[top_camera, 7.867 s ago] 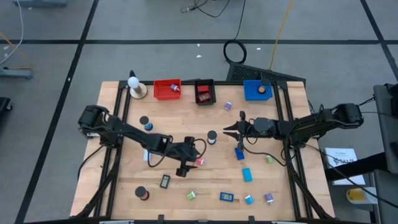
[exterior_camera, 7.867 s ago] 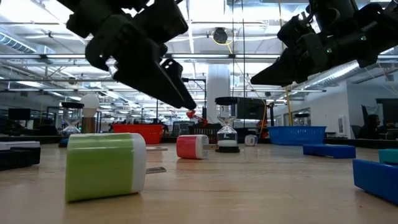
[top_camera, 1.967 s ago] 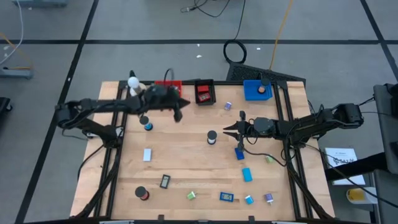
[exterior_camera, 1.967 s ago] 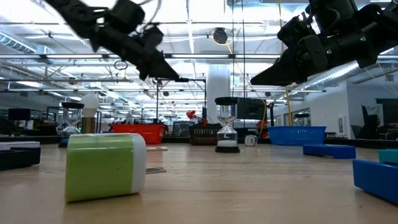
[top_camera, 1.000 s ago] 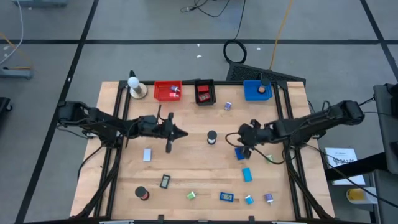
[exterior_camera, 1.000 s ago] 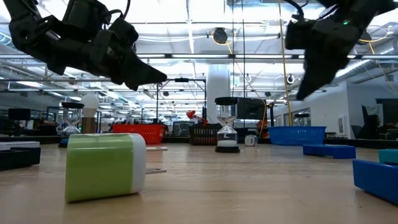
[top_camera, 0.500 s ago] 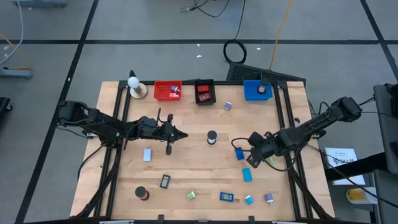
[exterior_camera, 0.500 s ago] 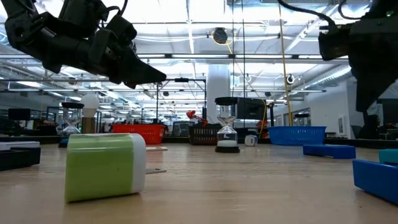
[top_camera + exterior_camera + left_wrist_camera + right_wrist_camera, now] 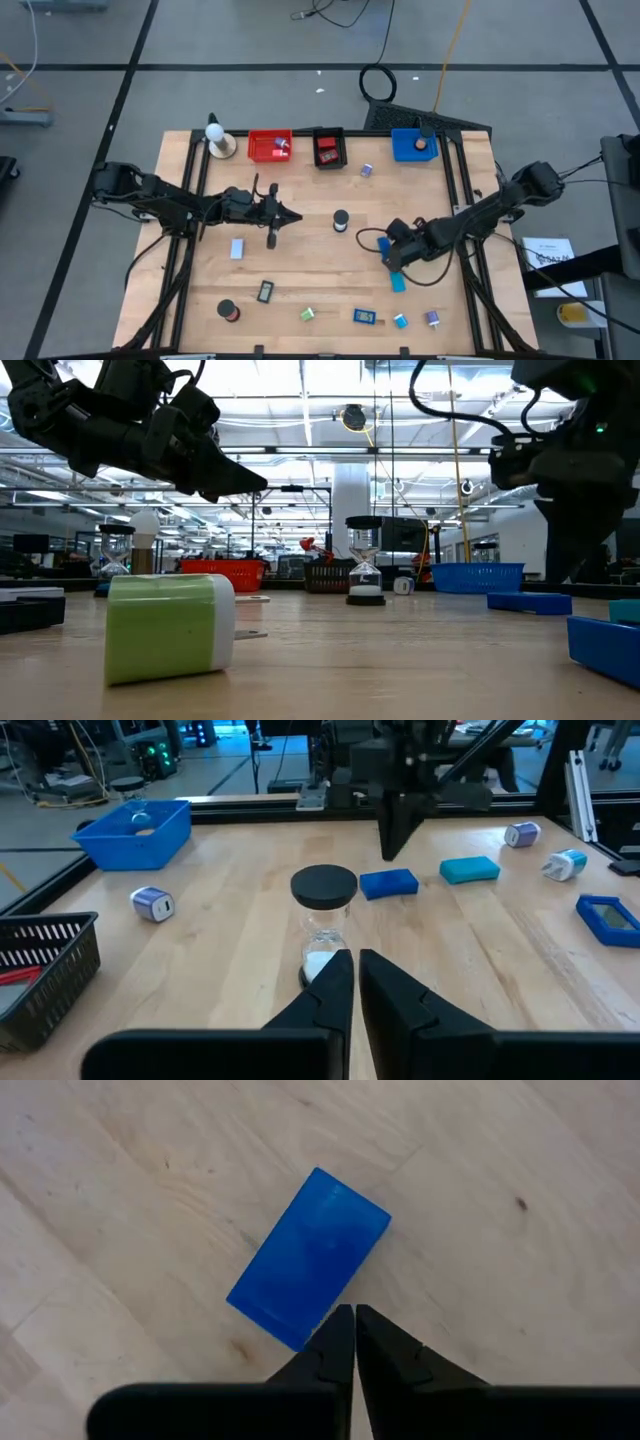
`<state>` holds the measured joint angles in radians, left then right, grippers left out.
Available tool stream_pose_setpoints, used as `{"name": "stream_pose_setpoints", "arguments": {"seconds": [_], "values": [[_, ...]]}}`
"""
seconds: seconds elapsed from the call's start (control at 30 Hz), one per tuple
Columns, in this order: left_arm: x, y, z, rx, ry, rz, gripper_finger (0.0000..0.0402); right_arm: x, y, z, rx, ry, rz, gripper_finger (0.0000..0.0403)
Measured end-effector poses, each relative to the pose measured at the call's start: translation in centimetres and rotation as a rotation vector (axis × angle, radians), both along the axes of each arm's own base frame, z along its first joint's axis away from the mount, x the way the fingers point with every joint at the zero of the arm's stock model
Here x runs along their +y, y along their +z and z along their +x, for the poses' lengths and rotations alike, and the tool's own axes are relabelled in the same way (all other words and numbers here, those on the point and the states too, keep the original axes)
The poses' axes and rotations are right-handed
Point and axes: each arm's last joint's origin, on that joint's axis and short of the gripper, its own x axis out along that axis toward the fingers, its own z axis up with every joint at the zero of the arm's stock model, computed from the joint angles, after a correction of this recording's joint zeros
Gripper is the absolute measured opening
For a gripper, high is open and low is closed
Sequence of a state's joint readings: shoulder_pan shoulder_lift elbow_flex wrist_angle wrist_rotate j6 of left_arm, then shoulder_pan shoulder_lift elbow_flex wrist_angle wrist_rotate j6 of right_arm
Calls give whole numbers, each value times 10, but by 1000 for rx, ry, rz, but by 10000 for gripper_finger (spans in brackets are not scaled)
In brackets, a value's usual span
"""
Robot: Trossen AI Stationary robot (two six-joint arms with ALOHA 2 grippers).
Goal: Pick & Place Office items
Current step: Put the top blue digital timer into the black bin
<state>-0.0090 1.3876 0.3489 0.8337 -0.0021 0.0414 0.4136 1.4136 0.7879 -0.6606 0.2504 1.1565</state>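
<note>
A dark blue block (image 9: 308,1258) lies flat on the wooden table (image 9: 300,260), right of centre. My right gripper (image 9: 353,1316) is shut, points straight down and hovers over the block's edge; the low view shows it (image 9: 560,575) a little above the block (image 9: 530,602). My left gripper (image 9: 353,960) is shut and level above the table's left half (image 9: 285,215), pointing at an hourglass (image 9: 323,915). Other office items lie along the near edge: a light-blue block (image 9: 398,282), a green-and-white plug-in charger, a black roll (image 9: 230,312), a black-framed rectangle (image 9: 265,291).
A red bin (image 9: 268,145), a black bin (image 9: 328,147) and a blue bin (image 9: 414,145) stand in a row at the far edge, with a white ball on a tan base (image 9: 217,140) left of them. The hourglass (image 9: 341,220) stands mid-table between the arms.
My right gripper has swung toward the table's near edge and tipped from level to pointing down, ending over the dark blue block. The block has not moved. My left arm has risen and moved sideways.
</note>
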Motion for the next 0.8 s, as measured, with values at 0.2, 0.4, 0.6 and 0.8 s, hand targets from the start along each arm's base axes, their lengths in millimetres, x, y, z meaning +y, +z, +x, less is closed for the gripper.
{"name": "stream_pose_setpoints", "arguments": {"seconds": [0.2, 0.4, 0.6, 0.8], "values": [[0, 0, 0, 0, 0, -2, 30, -2, 0, 7, -27, 12, 78, 81], [0, 0, 0, 1, 1, -5, 30, -1, 1, 9, -42, 27, 76, 198], [0, -1, 0, 8, 1, -5, 31, -2, -4, 12, -51, 16, 21, 294], [0, -1, 0, 9, 1, -5, 31, 0, -20, 24, -47, 31, 14, 308]]}}
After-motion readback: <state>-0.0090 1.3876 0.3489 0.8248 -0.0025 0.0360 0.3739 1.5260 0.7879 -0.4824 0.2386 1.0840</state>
